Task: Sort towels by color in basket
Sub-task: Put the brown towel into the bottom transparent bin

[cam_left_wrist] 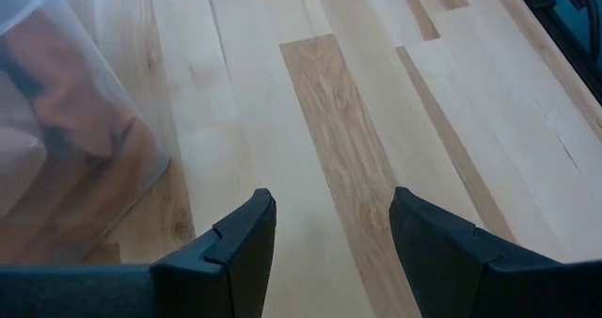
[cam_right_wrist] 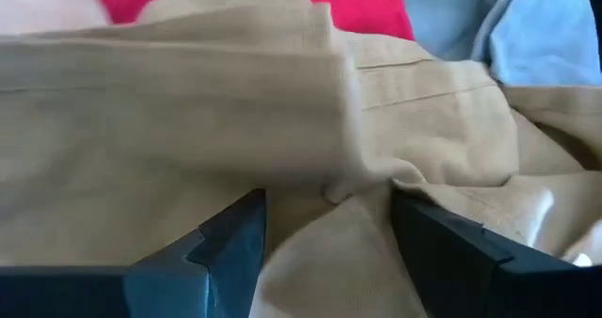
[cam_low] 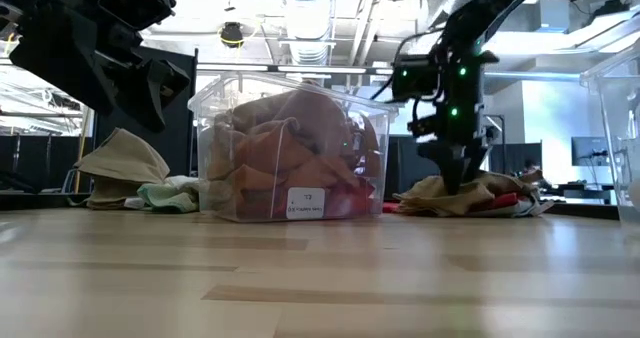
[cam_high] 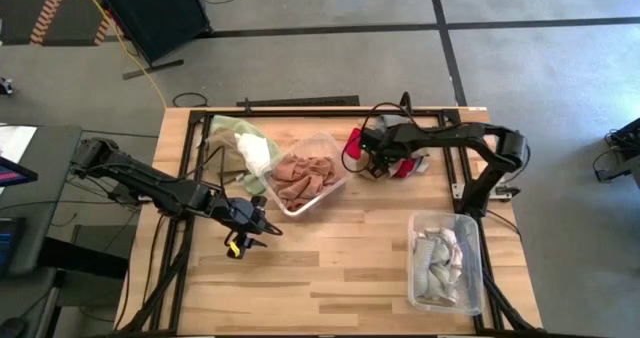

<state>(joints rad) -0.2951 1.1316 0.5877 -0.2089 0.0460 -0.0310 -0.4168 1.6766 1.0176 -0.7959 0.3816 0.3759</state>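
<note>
I see rust-orange towels (cam_high: 305, 175) heaped in the clear bin (cam_high: 338, 186) at table centre, filling it to the rim. At its ten o'clock a pale green towel (cam_high: 232, 131) and a white towel (cam_high: 258, 154) lie crumpled together, touching the bin. At two o'clock sits a loose pile: a red towel (cam_high: 355, 146), with a tan-brown towel (cam_right_wrist: 282, 102) folded over it. At five o'clock, grey towels (cam_high: 438, 260) fill a second clear bin (cam_high: 444, 301).

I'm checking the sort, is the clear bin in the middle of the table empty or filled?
Filled. The middle bin holds rust-orange towels, piled close to its rim in the low view.
</note>
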